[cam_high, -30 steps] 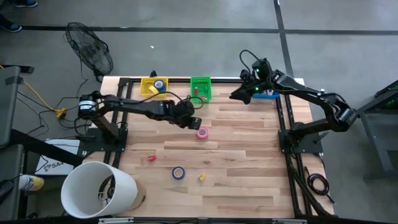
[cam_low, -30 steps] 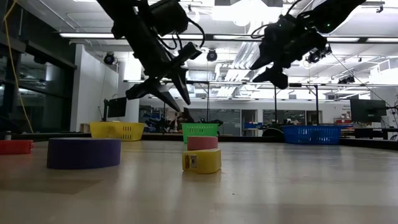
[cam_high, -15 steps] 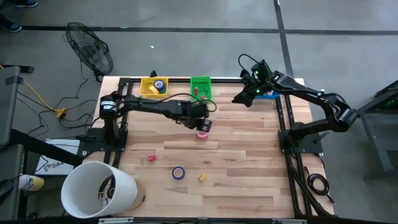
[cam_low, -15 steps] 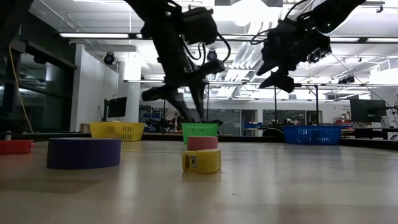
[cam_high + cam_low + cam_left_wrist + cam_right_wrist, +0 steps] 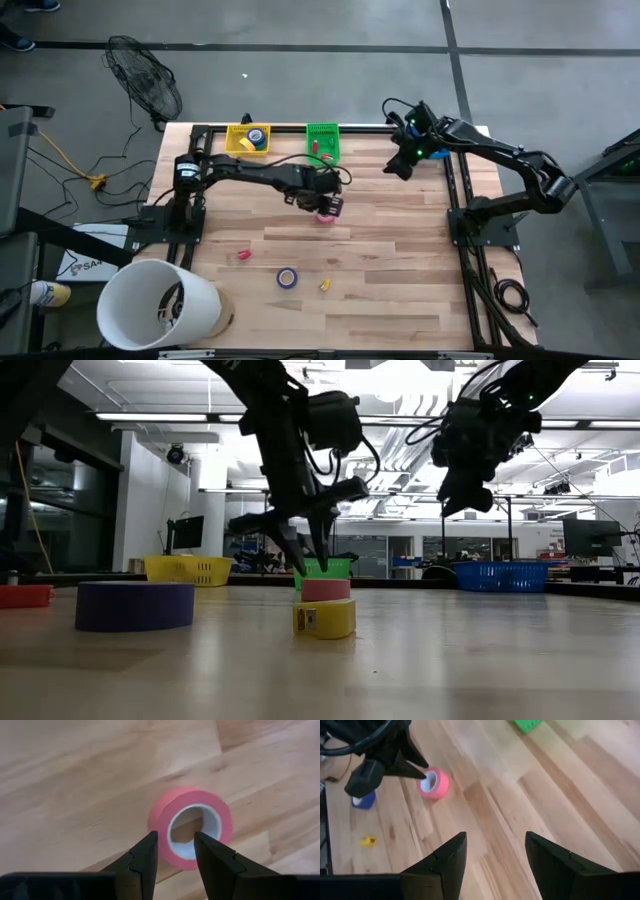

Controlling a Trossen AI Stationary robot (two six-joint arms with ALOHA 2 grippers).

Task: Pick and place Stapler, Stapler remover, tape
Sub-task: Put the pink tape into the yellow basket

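Pink tape roll (image 5: 192,827) lies flat on the desk (image 5: 400,270) right under my left pincer (image 5: 175,847), fingers slightly apart, tips poised just above its near rim, nothing gripped. My right pincer (image 5: 495,852) hangs high, well off to the far side, fingers apart and empty. Purple tape roll (image 5: 287,278) and a small yellow object (image 5: 325,285) sit well in front of my left pincer.
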